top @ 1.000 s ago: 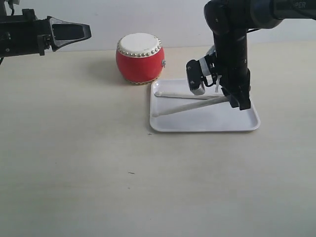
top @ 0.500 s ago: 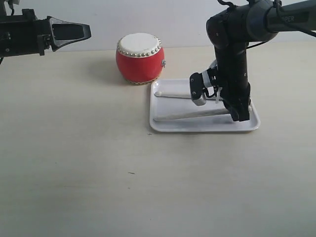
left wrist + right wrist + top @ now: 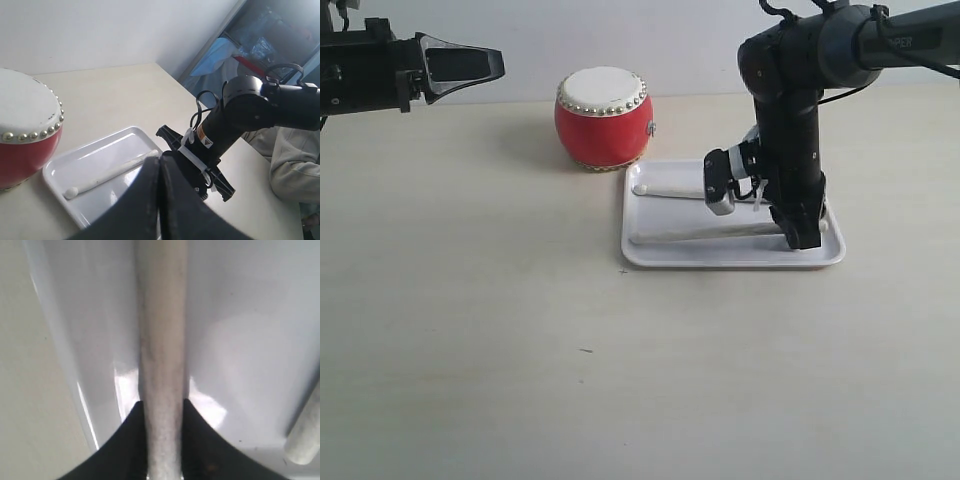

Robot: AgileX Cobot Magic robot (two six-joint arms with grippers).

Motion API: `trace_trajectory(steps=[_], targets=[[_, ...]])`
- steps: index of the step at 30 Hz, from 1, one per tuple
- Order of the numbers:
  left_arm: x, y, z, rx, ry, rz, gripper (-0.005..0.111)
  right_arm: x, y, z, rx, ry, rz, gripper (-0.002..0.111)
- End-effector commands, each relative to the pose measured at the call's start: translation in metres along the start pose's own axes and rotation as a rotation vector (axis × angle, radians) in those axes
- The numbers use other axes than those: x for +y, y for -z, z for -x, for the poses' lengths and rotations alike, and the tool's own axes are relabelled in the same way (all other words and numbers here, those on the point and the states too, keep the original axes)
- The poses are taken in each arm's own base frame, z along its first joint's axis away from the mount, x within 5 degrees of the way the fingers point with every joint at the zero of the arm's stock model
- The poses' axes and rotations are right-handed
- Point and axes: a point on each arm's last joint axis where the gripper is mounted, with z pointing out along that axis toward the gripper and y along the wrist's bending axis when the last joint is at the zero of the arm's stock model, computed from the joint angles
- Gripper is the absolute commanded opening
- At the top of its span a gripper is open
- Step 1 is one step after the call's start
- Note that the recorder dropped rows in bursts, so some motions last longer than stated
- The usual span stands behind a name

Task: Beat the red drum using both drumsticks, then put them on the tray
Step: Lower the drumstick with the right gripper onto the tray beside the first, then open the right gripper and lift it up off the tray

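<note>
The red drum (image 3: 603,118) stands at the back of the table, its white skin facing up; it also shows at the edge of the left wrist view (image 3: 27,130). The white tray (image 3: 732,252) lies just right of it. One drumstick (image 3: 670,191) rests along the tray's far side (image 3: 107,173). My right gripper (image 3: 800,232) is low over the tray's right end, opening around the second drumstick (image 3: 705,232), which lies along the tray's near side (image 3: 161,345). My left gripper (image 3: 498,65) hangs high at the far left, shut and holding nothing (image 3: 159,167).
The pale table (image 3: 520,330) spreads wide in front of and left of the tray. A white wall (image 3: 650,40) rises behind the drum. A seated person (image 3: 295,160) is beyond the table's right side in the left wrist view.
My right gripper came down and lowered the tilted drumstick until it lies flat in the tray. The tray nudged slightly. The left arm stayed still.
</note>
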Motion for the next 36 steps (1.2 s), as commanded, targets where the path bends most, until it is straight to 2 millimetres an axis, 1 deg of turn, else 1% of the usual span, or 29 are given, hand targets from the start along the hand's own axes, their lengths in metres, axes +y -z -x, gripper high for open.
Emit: trace_trajectory(steps=[1,3,6,10,12,15,21,30,31,33,36], targets=[[0.001,0.001,0.002,-0.016,0.004,-0.001,0.000,-0.001,-0.001,0.000,-0.013,-0.024,-0.006,0.033],[0.001,0.001,0.002,-0.016,0.004,-0.001,0.000,-0.001,-0.001,0.000,-0.012,-0.023,-0.007,0.040],[0.001,0.001,0.002,-0.016,0.004,-0.001,0.000,-0.001,-0.001,0.000,-0.012,-0.023,-0.007,0.046],[0.001,0.001,0.002,-0.016,0.004,-0.001,0.000,-0.001,0.003,-0.001,-0.015,-0.025,-0.013,0.046],[0.001,0.001,0.002,-0.016,0.004,-0.001,0.000,-0.001,0.009,-0.003,-0.020,-0.033,-0.024,0.046],[0.001,0.001,0.002,-0.016,0.004,-0.001,0.000,0.001,0.023,-0.007,-0.035,-0.042,-0.054,0.046],[0.001,0.001,0.002,-0.016,0.004,0.001,0.000,0.007,0.058,-0.015,-0.108,-0.073,-0.108,0.046],[0.001,0.001,0.002,-0.016,0.004,0.001,0.000,0.025,0.106,-0.015,-0.334,-0.142,-0.119,0.046],[0.001,0.001,0.002,-0.016,0.004,0.001,0.000,0.027,0.110,-0.015,-0.360,-0.153,-0.115,0.045],[0.001,0.001,0.002,-0.016,0.004,0.001,0.000,0.030,0.117,-0.013,-0.409,-0.184,-0.102,0.039],[0.001,0.001,0.002,-0.016,0.004,0.003,0.000,0.033,0.125,-0.014,-0.444,-0.191,-0.103,0.024]])
